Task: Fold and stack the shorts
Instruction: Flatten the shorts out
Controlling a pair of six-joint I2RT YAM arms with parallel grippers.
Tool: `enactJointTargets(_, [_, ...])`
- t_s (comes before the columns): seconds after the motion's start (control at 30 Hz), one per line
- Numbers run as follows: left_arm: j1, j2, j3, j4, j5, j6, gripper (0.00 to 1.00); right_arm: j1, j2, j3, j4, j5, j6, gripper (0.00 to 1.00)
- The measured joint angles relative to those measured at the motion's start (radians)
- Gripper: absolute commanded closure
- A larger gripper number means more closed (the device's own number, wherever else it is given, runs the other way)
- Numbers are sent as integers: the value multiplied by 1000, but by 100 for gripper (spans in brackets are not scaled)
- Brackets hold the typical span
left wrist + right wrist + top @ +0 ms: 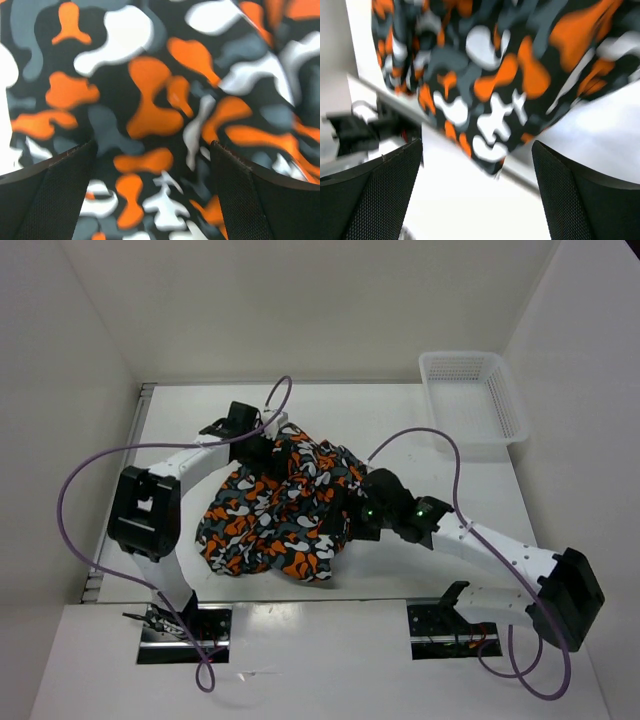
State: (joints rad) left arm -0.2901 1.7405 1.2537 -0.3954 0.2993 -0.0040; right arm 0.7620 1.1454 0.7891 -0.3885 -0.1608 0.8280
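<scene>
Shorts point(285, 510) lie crumpled on the table point(430, 560), soft, light and floppy. Your left gripper point(152, 150) and right gripper point(477, 150) flank them, both spread, holding nothing; pinch a hem edge, not the bulk.

Item: one pair of shorts point(285, 510), soft fabric, with a blotchy print of orange, black, grey and white.

Condition: not folded. The fabric is bunched in a rumpled heap with creases and overlapping layers.

Position: lying on the white counter point(350, 405), about its middle. The heap runs from a narrower end at 1 o'clock to a broader spread at 7 o'clock.

Left wrist view: the shorts point(150, 100) fill the frame, print blurred and cloth lightly creased.

Right wrist view: a lobe of the shorts point(495, 75) ends against bare white surface. The picture is blurred, so hem or waistband cannot be told apart.
</scene>
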Motion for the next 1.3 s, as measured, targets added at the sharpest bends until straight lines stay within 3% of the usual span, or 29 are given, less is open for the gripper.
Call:
enactJointTargets(0.13, [5, 116, 51, 26, -4, -1, 11, 78, 27, -50, 25, -29, 51, 7])
enactJointTargets(0.17, [5, 135, 58, 35, -8, -2, 27, 93, 45, -57, 37, -35, 62, 15])
enactJointTargets(0.2, [6, 151, 61, 46, -11, -6, 41, 105, 67, -61, 48, -39, 68, 44])
enactJointTargets(0.27, [8, 170, 61, 64, -16, -3, 80, 119, 126, -62, 79, -47, 74, 72])
enactJointTargets(0.3, [10, 176, 62, 69, -18, -3, 100, 121, 163, -58, 93, -46, 80, 93])
enactJointTargets(0.33, [13, 182, 64, 72, -20, -2, 100, 122, 202, -49, 97, -42, 79, 99])
enactJointTargets(0.53, [66, 160, 81, 66, -40, 0, 100, 73, 391, 108, 24, 69, 27, 100])
enactJointTargets(0.7, [218, -2, 17, 83, -45, 0, 100, -232, 417, 253, 6, 89, -101, 99])
enactJointTargets(0.77, [264, -68, -8, 89, -54, 0, 100, -332, 488, 373, -12, 87, -146, 56])
enactJointTargets(0.83, [279, -119, -31, 97, -56, 0, 100, -381, 603, 539, -23, 78, -192, 7])
enactJointTargets(0.9, [272, -151, -51, 97, -55, 0, 100, -399, 723, 705, -20, 58, -229, 0])
enactJointTargets(0.97, [266, -161, -63, 93, -51, 2, 85, -399, 770, 769, -12, 43, -250, 0])
enactJointTargets(1.0, [262, -162, -71, 89, -49, -1, 71, -398, 769, 765, -10, 40, -249, 0])
enactJointTargets(1.03, [260, -164, -82, 89, -43, 2, 38, -396, 751, 742, -1, 41, -248, 1])
enactJointTargets(1.1, [259, -169, -103, 88, -29, 6, 15, -394, 677, 634, 28, 42, -237, 9])
enactJointTargets(1.13, [259, -169, -110, 88, -21, 6, 8, -393, 624, 556, 42, 40, -226, 13])
enactJointTargets(1.17, [259, -169, -114, 90, -12, 3, 4, -393, 562, 475, 41, 37, -215, 27])
enactJointTargets(1.2, [259, -168, -114, 92, -3, 3, 1, -393, 500, 399, 39, 34, -205, 34])
enactJointTargets(1.27, [258, -142, -103, 104, 20, 1, 1, -388, 362, 241, 51, 24, -165, 59])
enactJointTargets(1.3, [256, -113, -86, 110, 30, 0, 1, -384, 304, 181, 51, 20, -152, 60])
